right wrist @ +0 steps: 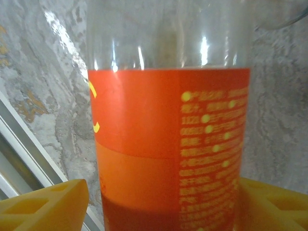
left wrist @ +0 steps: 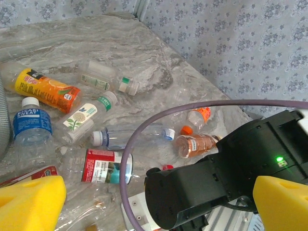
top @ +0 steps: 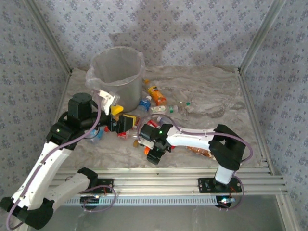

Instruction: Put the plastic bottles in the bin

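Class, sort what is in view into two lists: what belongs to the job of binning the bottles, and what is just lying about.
Belongs to the job: bin; blue-labelled bottle; orange-and-yellow bottle; red-labelled bottle; orange-labelled bottle between the fingers of the right gripper.
Just there: purple cable; aluminium rails; patterned walls.

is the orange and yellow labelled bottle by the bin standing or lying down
Lying down: the orange-and-yellow-labelled plastic bottle stretches flat along the marble-patterned table beside the translucent round plastic bin.
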